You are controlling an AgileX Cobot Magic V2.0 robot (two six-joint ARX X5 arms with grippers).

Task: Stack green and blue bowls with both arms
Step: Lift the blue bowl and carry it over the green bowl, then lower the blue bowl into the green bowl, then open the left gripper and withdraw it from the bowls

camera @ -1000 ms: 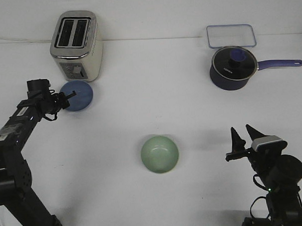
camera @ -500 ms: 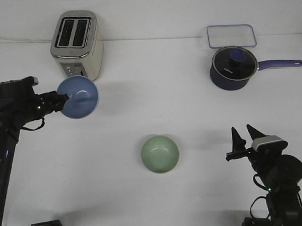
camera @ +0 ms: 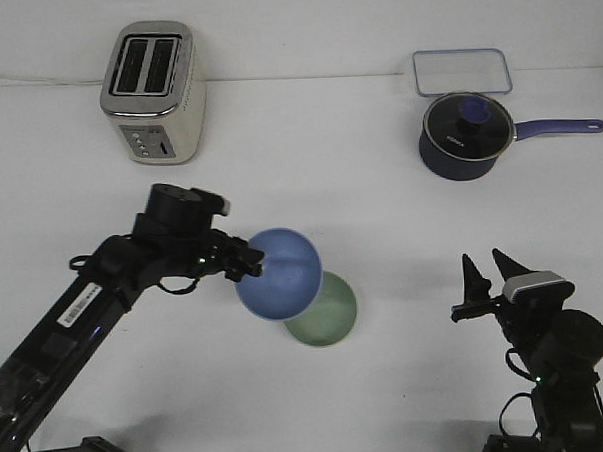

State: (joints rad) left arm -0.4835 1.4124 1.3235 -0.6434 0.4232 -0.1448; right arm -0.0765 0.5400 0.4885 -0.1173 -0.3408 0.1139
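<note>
My left gripper is shut on the rim of the periwinkle blue bowl and holds it in the air, tilted, over the left part of the pale green bowl. The green bowl sits upright on the white table near the middle; the blue bowl hides part of it. My right gripper is open and empty at the front right, well clear of both bowls.
A silver toaster stands at the back left. A dark navy saucepan with a glass lid and a clear plastic container stand at the back right.
My left arm has lifted the blue bowl from beside the toaster and carried it right and forward until it hangs over the green bowl. The right arm has not moved.
</note>
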